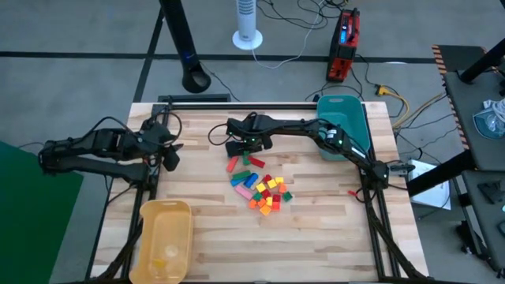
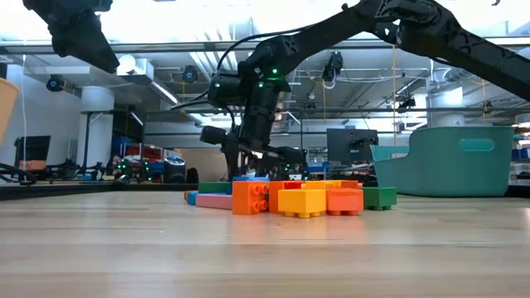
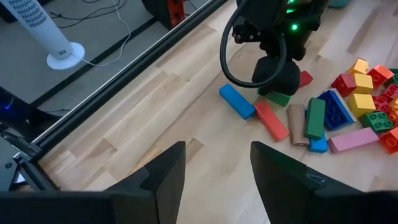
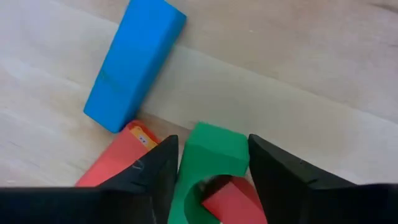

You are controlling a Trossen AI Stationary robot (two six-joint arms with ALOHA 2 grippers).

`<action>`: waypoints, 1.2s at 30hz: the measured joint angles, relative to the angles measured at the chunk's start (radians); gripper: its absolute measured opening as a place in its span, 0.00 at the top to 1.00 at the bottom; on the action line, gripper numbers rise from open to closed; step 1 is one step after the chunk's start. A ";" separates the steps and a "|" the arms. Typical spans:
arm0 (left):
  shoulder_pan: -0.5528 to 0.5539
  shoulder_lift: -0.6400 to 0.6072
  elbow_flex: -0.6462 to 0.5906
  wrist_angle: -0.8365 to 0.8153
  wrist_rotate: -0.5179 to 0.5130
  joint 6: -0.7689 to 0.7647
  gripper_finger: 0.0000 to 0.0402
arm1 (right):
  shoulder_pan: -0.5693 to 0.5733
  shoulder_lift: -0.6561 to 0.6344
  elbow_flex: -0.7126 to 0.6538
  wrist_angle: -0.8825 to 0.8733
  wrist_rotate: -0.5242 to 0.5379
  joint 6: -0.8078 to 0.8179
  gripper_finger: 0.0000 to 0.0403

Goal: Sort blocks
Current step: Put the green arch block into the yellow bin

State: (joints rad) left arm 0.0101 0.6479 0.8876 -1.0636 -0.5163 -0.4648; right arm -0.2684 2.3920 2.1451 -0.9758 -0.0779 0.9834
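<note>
The right gripper (image 4: 208, 171) is lowered over the far edge of the blocks (image 1: 260, 188) heaped mid-table, its fingers straddling a green block (image 4: 210, 163), apparently so it can be picked out; whether it is clamped cannot be told. The left gripper (image 3: 214, 174) is held open at the table's left.

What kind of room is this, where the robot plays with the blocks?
Probably a robotics lab or workshop. A wooden table carries two robot arms, cables trail over the bare floor, and the low view shows exposed ceiling pipes and desks with monitors.
</note>
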 joint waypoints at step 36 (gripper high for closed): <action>0.000 -0.084 0.086 0.808 0.162 0.269 0.58 | 0.057 -0.501 0.040 0.899 0.066 -0.688 0.69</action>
State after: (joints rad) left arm 0.0105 0.5639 0.9737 -0.2556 -0.3545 -0.1954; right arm -0.2118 1.8909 2.1850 -0.0770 -0.0116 0.2958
